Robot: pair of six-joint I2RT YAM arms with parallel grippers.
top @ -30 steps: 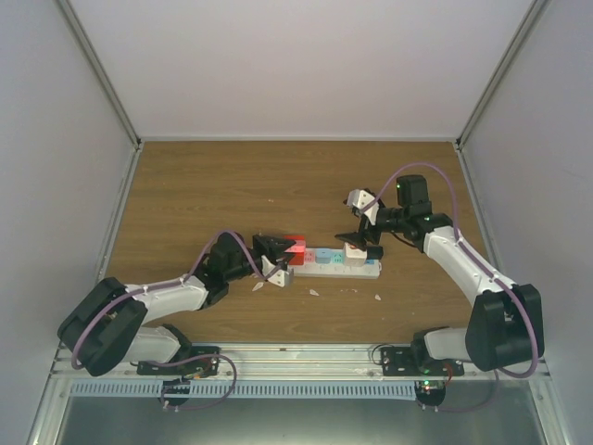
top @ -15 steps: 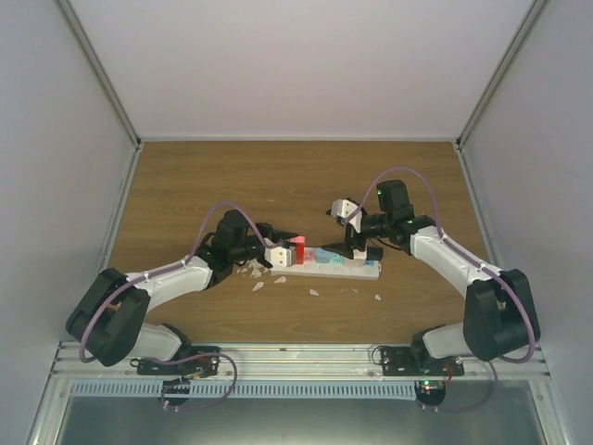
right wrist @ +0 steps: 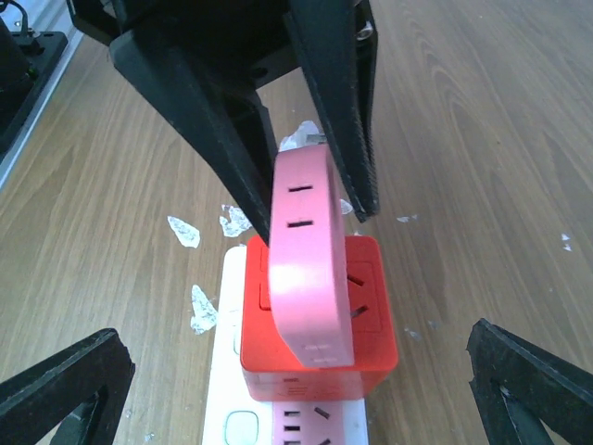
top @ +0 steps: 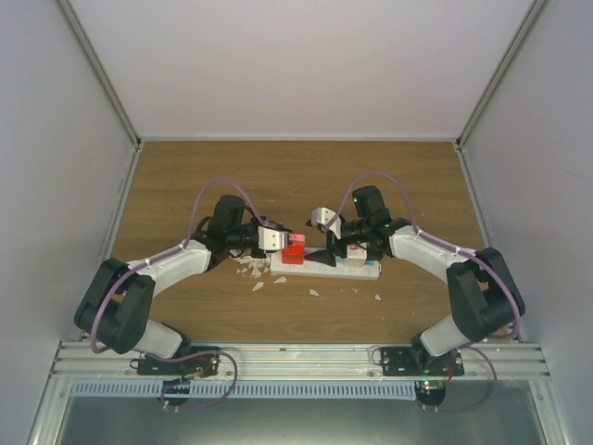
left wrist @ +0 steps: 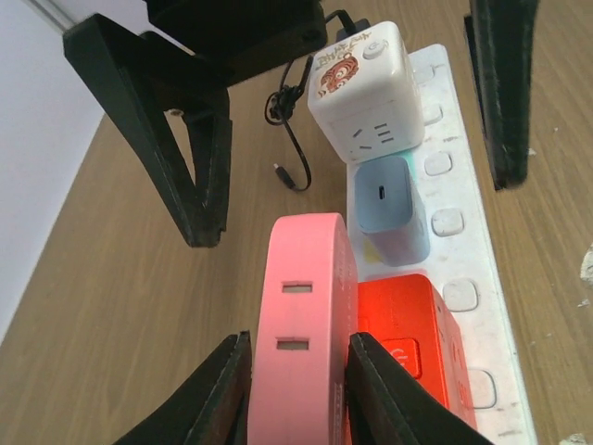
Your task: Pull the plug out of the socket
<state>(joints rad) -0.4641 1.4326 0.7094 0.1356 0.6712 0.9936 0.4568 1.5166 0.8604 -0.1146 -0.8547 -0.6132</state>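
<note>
On the wooden table (top: 232, 181) between the two arms lies the white power strip (left wrist: 463, 232), carrying a red cube adapter (left wrist: 403, 348) near its left end, then a pale blue charger (left wrist: 389, 209) and a white cube adapter (left wrist: 361, 88). The left gripper (left wrist: 301, 389) is clamped on the flat pink plug (left wrist: 306, 324), a finger on either side; the plug stands against the red cube, and whether its pins sit in it cannot be told. The right gripper (right wrist: 296, 389) hangs over the strip with its jaws spread wide, holding nothing.

Left end effector (left wrist: 301, 371) clamped, right (right wrist: 295, 338) spread
</note>
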